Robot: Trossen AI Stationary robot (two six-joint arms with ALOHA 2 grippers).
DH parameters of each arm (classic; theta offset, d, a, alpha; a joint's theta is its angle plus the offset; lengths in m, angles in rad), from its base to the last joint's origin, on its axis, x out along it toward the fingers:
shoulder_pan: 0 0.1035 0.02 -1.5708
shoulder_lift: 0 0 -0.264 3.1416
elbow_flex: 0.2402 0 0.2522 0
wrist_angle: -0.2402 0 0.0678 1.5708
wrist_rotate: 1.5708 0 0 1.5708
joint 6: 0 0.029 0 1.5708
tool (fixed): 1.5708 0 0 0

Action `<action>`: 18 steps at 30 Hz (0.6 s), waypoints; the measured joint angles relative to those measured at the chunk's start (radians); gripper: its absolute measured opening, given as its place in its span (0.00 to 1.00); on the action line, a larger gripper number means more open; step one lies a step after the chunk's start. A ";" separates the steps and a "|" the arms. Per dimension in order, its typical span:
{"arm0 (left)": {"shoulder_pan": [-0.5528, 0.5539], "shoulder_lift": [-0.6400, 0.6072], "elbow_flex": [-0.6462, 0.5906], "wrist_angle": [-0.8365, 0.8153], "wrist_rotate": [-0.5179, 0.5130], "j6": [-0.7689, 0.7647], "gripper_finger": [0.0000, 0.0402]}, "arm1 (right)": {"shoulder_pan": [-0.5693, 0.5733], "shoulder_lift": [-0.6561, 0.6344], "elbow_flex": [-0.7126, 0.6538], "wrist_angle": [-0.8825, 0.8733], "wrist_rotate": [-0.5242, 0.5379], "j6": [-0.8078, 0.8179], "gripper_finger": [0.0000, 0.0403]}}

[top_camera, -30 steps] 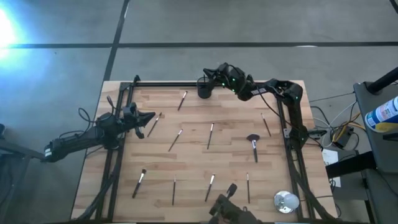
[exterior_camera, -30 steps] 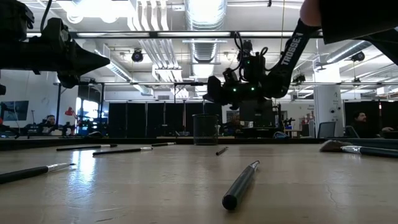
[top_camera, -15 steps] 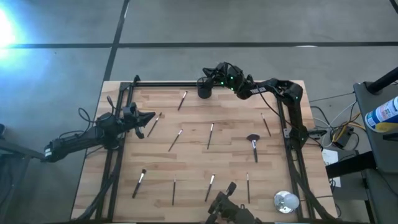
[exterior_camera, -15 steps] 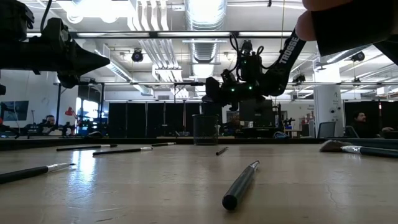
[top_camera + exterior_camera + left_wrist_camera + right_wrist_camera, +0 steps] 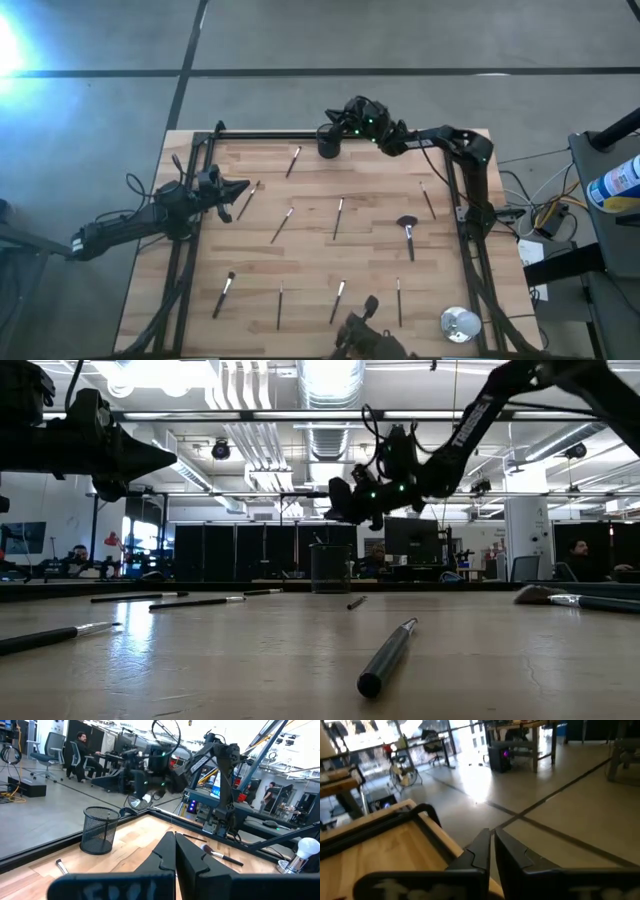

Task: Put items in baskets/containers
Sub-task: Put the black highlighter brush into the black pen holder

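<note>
Brushes lie scattered across the wooden table [image 5: 320, 270], none of them in either gripper. Nearest the front edge, a row of four sits between the two front corners: one with a pale ferrule [image 5: 224, 295] toward the left, a thin dark one [image 5: 279, 305], another [image 5: 338, 301] and a short slim one [image 5: 398, 301]. A white bulb on a silver base [image 5: 459, 324] rests at the front right corner. In the low view a dark-handled brush [image 5: 386, 656] lies closest to the camera.

Mid-table are a slanted brush [image 5: 282, 225], an upright one [image 5: 338, 217] and the fan-headed brush [image 5: 407, 232], with a dark one [image 5: 427, 202] near the right edge. By the left edge the left gripper [image 5: 243, 187] hangs above the surface, fingers pressed together on nothing, just beside another brush [image 5: 248, 200].

Toward the far edge lies one more brush [image 5: 294, 161]. The black mesh cup [image 5: 328, 141] stands upright at the middle of that far edge, with something thin showing above its rim in the low view. The right gripper [image 5: 335, 117] hovers just past the cup, over the far edge, its fingers nearly pressed together and pinching nothing.
</note>
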 joint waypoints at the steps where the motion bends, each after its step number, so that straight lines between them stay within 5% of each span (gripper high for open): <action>1: 0.000 0.000 0.000 0.000 0.000 0.000 0.00 | 0.006 -0.026 0.000 -0.050 0.000 -0.018 0.03; 11: 0.000 0.000 0.000 0.000 0.000 0.002 0.00 | 0.171 -0.305 -0.055 -0.516 0.175 -0.126 0.02; 18: 0.000 0.009 0.000 0.001 0.004 0.000 0.00 | 0.348 -0.515 -0.234 -0.555 0.369 -0.042 0.02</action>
